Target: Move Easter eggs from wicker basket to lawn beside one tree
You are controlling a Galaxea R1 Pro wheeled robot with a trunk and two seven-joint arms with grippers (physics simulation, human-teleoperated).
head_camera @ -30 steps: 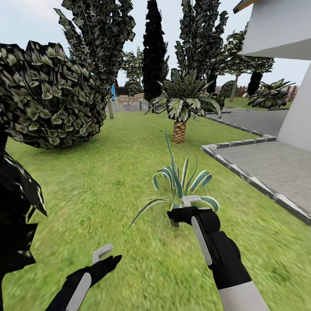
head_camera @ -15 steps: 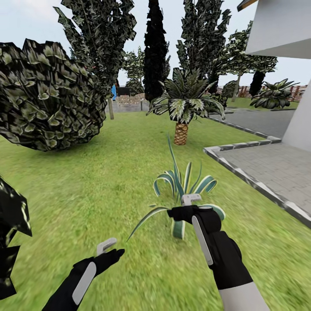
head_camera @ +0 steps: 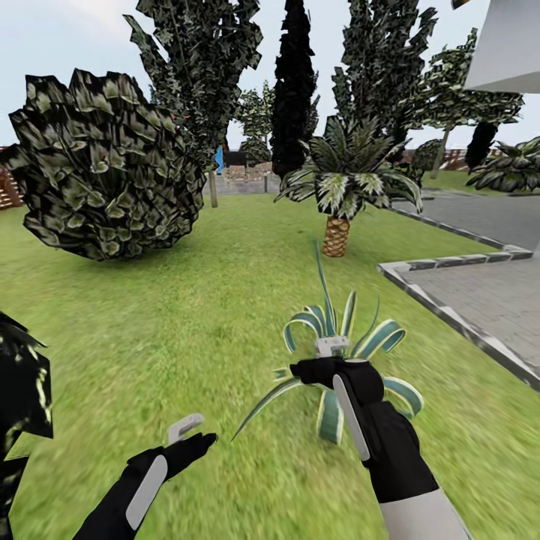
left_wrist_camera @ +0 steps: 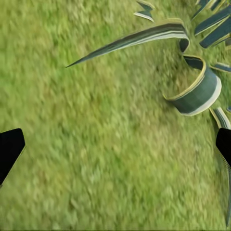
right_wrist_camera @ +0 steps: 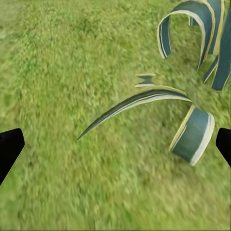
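Note:
The lawn (head_camera: pixel 187 315) spreads out in front of me, mottled green. The three Easter eggs and the wicker basket are out of view. In the head view my left gripper (head_camera: pixel 186 436) hangs low over the grass, open and holding nothing. My right gripper (head_camera: pixel 331 357) is open too, held over a striped spiky plant (head_camera: pixel 337 337). In the left wrist view the left gripper (left_wrist_camera: pixel 115 147) has grass and a curled leaf (left_wrist_camera: pixel 199 94) between its spread fingertips (left_wrist_camera: pixel 8 149). The right wrist view shows the right gripper (right_wrist_camera: pixel 115 144) over grass, with the same plant (right_wrist_camera: pixel 192 134) off to one side.
A big round dark bush (head_camera: pixel 105 169) stands at the left and a short palm (head_camera: pixel 337 187) ahead. Tall dark trees (head_camera: pixel 292 82) line the back. A kerbed paved area (head_camera: pixel 480 292) and a white house wall (head_camera: pixel 510 45) lie to the right. Dark foliage (head_camera: pixel 19 390) is close at my left.
The whole view has slid to the right, so the camera has turned left; the bush, palm and paving all shifted. Both arms hold the same pose, grippers still open.

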